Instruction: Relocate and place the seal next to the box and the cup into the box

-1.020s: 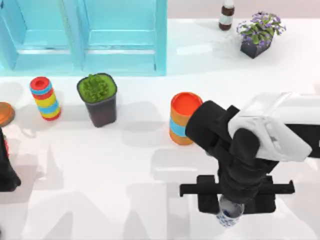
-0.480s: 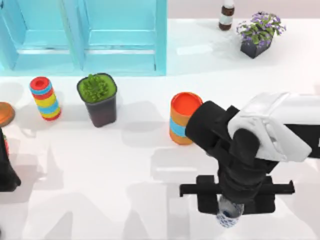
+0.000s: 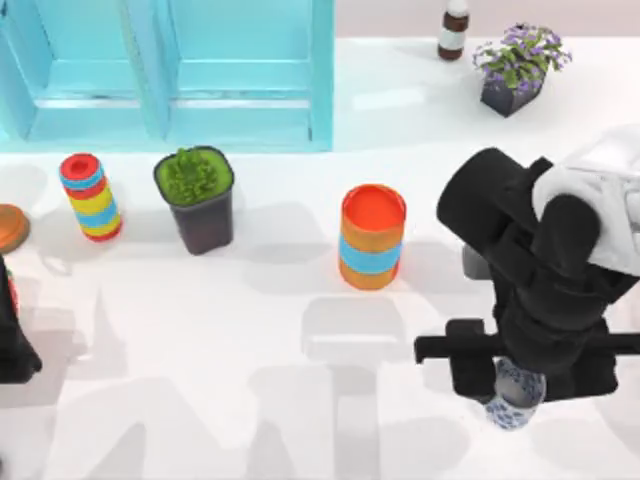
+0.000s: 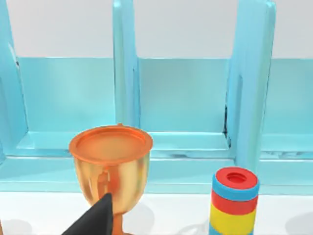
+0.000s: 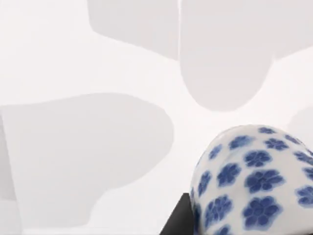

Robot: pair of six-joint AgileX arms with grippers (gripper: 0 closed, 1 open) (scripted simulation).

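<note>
A smooth white tabletop (image 3: 250, 400) fills the scene, evenly lit from above, with soft grey shadows spread across its near half. Along the far edge at the left stands a glossy turquoise shelf-like wooden frame (image 3: 170, 75), its upright dividers (image 4: 124, 73) splitting it into open bays with a low ledge along the bottom. Behind the frame, the left wrist view shows a plain pale grey wall (image 4: 186, 27). A pale band runs beyond the table's far edge.

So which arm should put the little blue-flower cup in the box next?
The right one, probably. Its hand is right over the cup, seemingly gripping it, while the left hand sits parked at the table's left edge.
</note>
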